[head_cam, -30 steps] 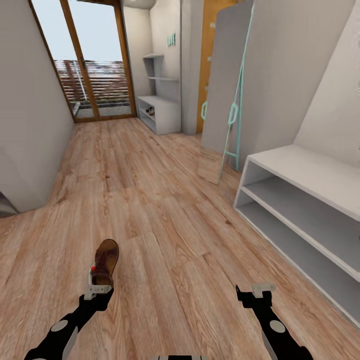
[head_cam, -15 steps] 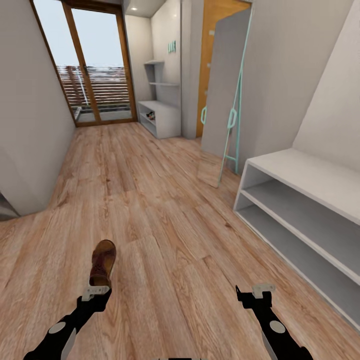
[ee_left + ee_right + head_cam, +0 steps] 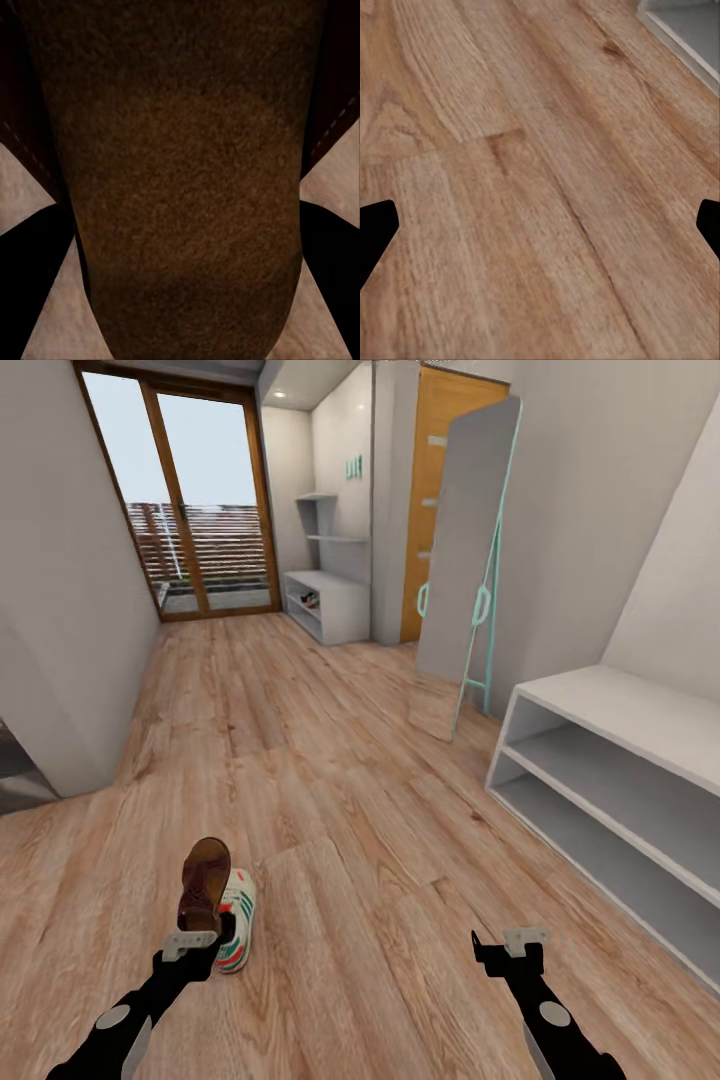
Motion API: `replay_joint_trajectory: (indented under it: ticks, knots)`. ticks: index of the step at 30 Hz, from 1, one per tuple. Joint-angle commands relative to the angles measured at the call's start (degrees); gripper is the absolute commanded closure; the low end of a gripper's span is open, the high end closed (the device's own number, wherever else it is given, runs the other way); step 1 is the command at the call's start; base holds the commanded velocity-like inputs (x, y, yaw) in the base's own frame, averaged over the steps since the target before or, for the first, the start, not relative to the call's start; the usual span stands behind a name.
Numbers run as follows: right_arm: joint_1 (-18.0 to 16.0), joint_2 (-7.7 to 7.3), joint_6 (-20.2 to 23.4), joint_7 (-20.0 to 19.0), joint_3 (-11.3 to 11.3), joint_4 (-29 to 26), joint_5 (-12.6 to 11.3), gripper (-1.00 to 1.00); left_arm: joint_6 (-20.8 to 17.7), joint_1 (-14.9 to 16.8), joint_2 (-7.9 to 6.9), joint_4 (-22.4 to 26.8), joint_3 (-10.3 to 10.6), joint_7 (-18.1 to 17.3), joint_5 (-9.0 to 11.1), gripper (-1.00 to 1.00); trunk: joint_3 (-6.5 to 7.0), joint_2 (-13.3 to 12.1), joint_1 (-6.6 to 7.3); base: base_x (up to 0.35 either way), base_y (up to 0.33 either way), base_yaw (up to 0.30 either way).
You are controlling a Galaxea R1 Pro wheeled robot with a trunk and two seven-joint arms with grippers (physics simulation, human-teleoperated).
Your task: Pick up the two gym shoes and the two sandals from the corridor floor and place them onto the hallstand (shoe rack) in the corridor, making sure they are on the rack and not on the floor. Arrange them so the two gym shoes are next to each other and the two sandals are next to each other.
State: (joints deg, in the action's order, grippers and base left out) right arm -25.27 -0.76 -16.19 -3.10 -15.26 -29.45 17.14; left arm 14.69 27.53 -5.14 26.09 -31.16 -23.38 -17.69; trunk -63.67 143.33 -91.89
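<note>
- While gripped in the left gripper (image 3: 189, 942), flat dark-brown leather sandal (image 3: 204, 885) hangs above the wood-plank floor (image 3: 330, 780).
- White green-striped sneaker (image 3: 236, 920) lies just beside it.
- Right gripper (image 3: 508, 946): spread apart, empty.
- Pale grey two-tier bench (image 3: 620, 780) far right.

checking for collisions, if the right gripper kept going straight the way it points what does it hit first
Most likely the corridor floor. The right gripper is open and empty, and its wrist camera looks along the fingers onto bare wood planks. A white bench sits off toward one corner, out of the line. How far the floor lies is unclear.
</note>
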Motion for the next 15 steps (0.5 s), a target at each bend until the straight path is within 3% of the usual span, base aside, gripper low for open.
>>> replay_joint_trajectory:
  ticks: [1,10,15]
  knots:
    - [0.0,0.05,-0.2,-0.3,-0.5,0.0,0.5,-1.0,0.4,0.1,0.04,-0.1,-0.5,-0.3,-0.6,1.0,0.02,0.0,0.01,0.0,0.302,0.0]
    - [0.0,0.07,-0.2,-0.3,-0.5,0.0,0.5,-1.0,0.4,0.1,0.04,-0.1,-0.5,-0.3,-0.6,1.0,0.13,0.0,0.01,0.0,0.303,0.0]
    - [-0.6,0.72,1.4,-1.2,-0.6,-0.4,-0.4,-1.0,-0.2,1.6,1.69,1.6,1.4,-1.8,-0.5,1.0,0.13,0.0,0.01,0.0,0.0,0.0]
